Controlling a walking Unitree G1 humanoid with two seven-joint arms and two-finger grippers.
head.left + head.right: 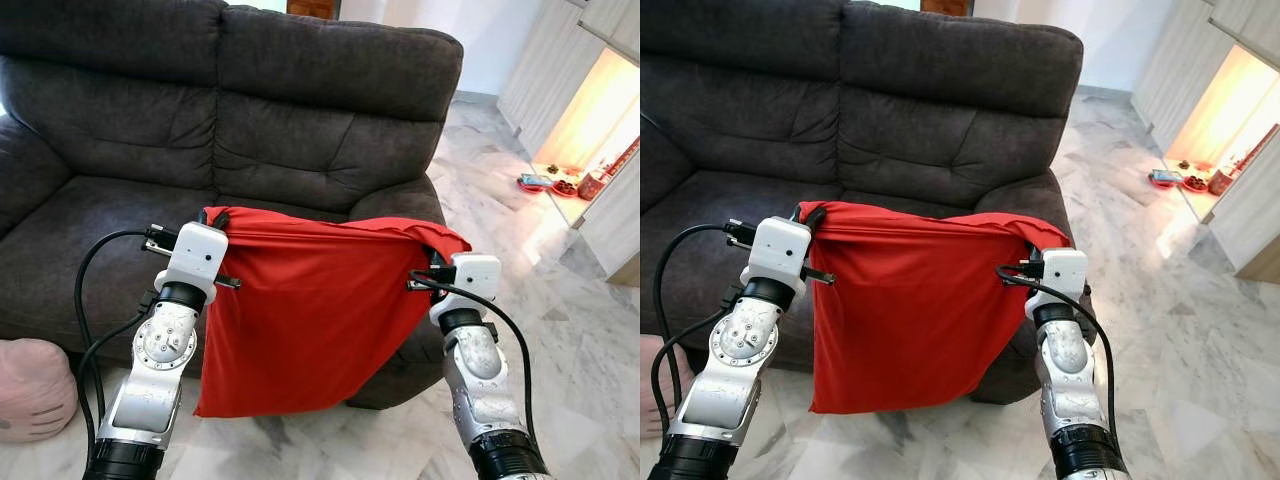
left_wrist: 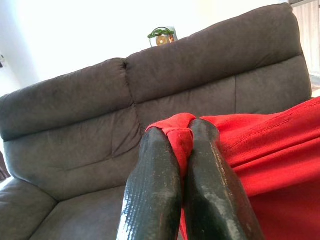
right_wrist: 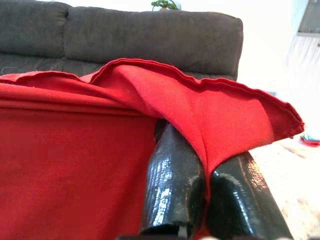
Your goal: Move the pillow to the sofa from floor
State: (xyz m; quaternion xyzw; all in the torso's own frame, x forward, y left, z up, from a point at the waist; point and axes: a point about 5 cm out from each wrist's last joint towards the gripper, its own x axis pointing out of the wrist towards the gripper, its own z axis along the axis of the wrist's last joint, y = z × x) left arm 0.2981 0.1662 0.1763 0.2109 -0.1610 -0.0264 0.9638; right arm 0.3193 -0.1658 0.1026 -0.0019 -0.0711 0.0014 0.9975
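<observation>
item: red cloth (image 1: 310, 315), flat and limp like a loose fabric cover, stitched hem along the top edge, hanging taut between its 2 upper corners and tapering to a lower corner, held up in front of the dark grey sofa (image 1: 300, 110) above the marble floor (image 1: 560, 300); no readable labels or writing. left end effector (image 2: 182, 150) has its 2 black fingers pinched together on the cloth's upper left corner, right end effector (image 3: 207, 172) likewise pinched on the upper right corner, both silver arms raised forward at about seat height. also present: pink cushion (image 1: 30, 385) on the floor beside the sofa.
</observation>
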